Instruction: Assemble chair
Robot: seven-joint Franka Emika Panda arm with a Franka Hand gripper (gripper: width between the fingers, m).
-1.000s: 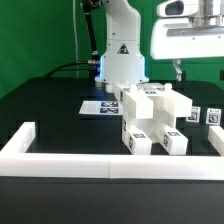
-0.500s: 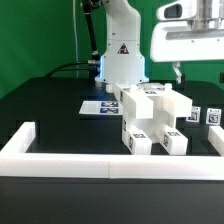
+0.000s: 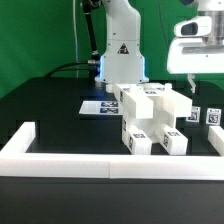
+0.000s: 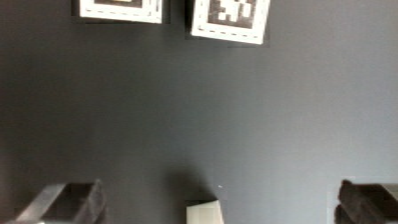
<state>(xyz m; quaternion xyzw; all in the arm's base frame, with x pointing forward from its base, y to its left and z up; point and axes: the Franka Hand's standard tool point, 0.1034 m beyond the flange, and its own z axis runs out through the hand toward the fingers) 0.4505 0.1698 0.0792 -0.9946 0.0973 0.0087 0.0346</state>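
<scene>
The partly built chair (image 3: pixel 150 115), a stack of white blocky pieces with tags, stands mid-table. Two small tagged pieces (image 3: pixel 195 116) (image 3: pixel 213 117) lie to its right in the exterior view. My gripper (image 3: pixel 190 88) hangs above the table behind the chair's right side, apart from it. In the wrist view the gripper (image 4: pixel 217 190) is open, its dark fingers (image 4: pixel 63 205) far apart over the black table. The tip of a white piece (image 4: pixel 205 212) shows between them, untouched; which piece it is I cannot tell. Two tagged pieces (image 4: pixel 121 8) (image 4: pixel 231 20) lie ahead.
The marker board (image 3: pixel 100 107) lies flat behind the chair on the exterior view's left. A long low white border wall (image 3: pixel 90 163) runs along the front and rises at both sides. The robot base (image 3: pixel 120 55) stands at the back.
The gripper and wrist have shifted toward the exterior view's right. The jaws stay wide apart and the chair has not moved.
</scene>
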